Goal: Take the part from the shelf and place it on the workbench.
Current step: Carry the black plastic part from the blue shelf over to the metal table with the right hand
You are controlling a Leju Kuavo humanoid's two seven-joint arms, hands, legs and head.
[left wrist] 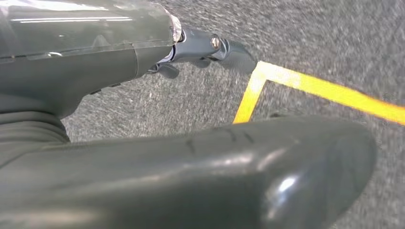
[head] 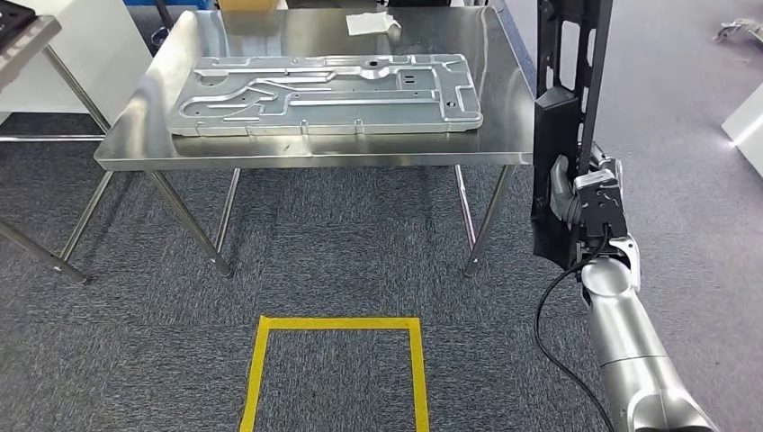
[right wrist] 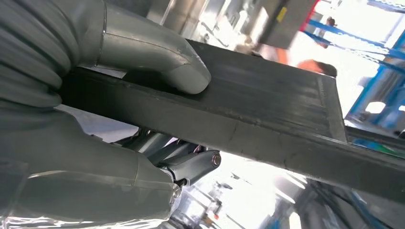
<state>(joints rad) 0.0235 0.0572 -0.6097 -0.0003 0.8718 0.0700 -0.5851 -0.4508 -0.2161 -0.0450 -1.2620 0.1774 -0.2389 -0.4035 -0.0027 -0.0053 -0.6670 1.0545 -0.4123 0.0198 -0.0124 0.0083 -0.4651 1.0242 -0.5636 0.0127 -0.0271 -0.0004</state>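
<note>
A black part [head: 565,99], a long flat frame with cutouts, stands upright off the tabletop's right edge, gripped by the robot's right hand [head: 585,202], whose thumb [right wrist: 162,62] presses one face while the fingers [right wrist: 191,164] wrap the other. The steel tabletop [head: 504,117] carries a large grey machined plate [head: 328,94] across its middle and a white cloth [head: 371,23] near its far edge. The left hand [left wrist: 205,47] hangs over grey carpet beside yellow floor tape [left wrist: 305,86], holding nothing, fingers loosely apart
</note>
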